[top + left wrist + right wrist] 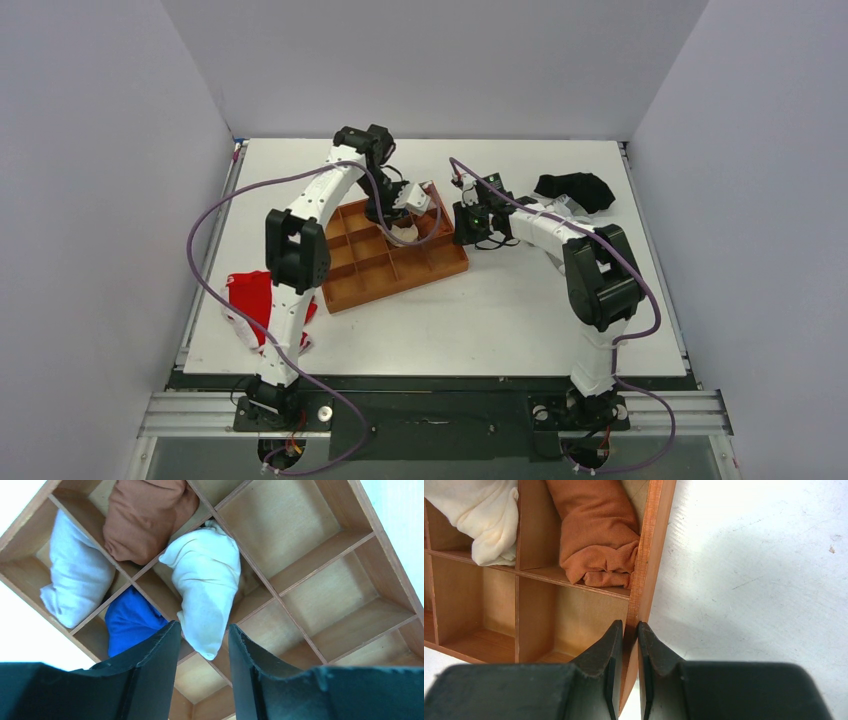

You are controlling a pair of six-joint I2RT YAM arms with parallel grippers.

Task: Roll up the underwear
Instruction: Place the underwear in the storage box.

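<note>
The underwear (207, 585) is a small cream roll lying slanted across the dividers of the wooden tray (400, 272), beside a brown roll (145, 515). My left gripper (204, 626) is open just above it, the roll's near tip between the fingers, with a gap on each side. In the top view the left gripper (402, 215) hangs over the tray's far part. My right gripper (629, 625) is shut on the tray's right outer wall (651, 545); it shows in the top view (463, 222). The cream roll (479, 515) also shows there.
The tray also holds a pale white roll (75, 570) and a blue roll (130, 622); other compartments are bare. A red garment (250, 300) lies at the table's left edge. A dark garment (575, 190) lies at the back right.
</note>
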